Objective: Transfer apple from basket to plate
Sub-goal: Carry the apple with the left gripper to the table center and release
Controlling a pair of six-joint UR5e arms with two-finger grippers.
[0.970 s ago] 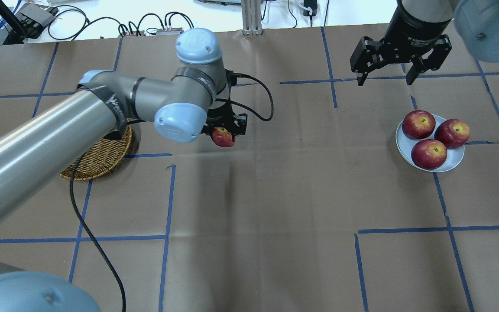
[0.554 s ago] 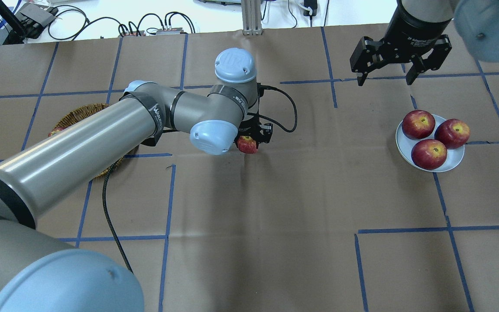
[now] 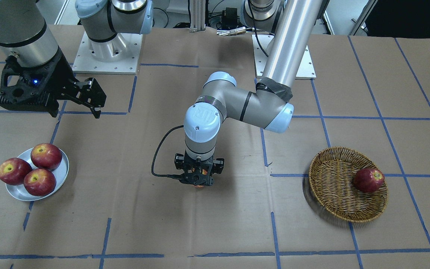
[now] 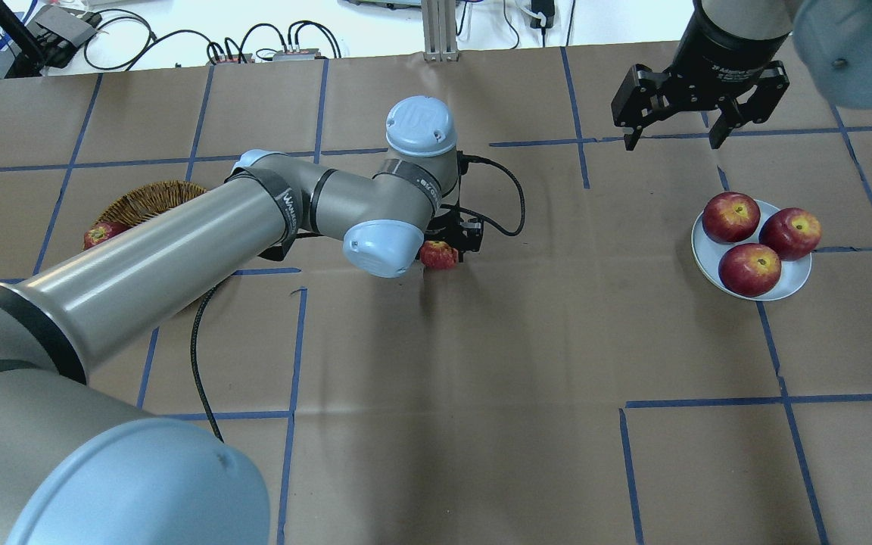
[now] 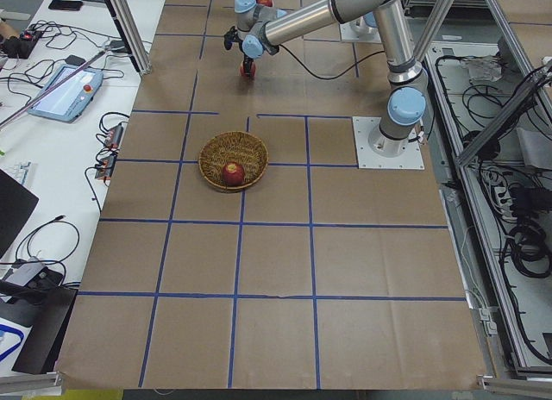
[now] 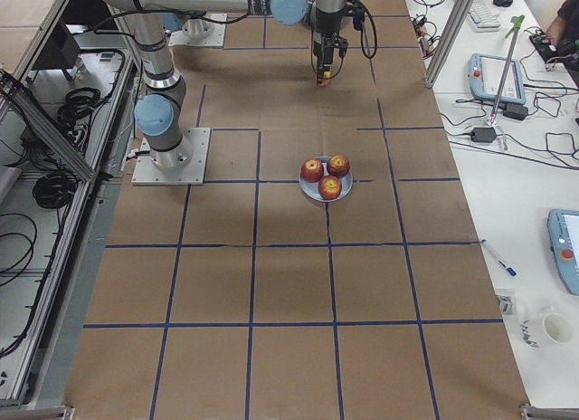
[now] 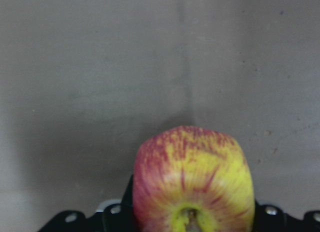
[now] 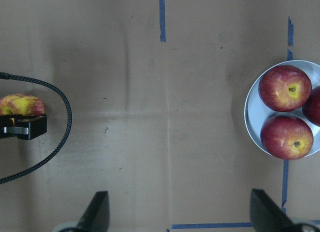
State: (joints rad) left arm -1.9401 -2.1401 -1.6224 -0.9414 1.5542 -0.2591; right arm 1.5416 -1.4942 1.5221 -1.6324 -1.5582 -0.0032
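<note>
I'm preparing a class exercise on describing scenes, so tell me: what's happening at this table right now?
The left claw is releasing the yellow-streaked apple on the table, between the basket and the plate. One red apple lies in the basket; three red apples sit on the plate. The right claw hangs open beyond the plate, holding nothing.

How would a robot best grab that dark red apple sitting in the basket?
Probably from straight above, jaws closing across the widest middle of the dark red apple. It is round, with its stem hollow facing roughly upward, and the basket is shallow, so the rim beside it should not block the jaws.
</note>
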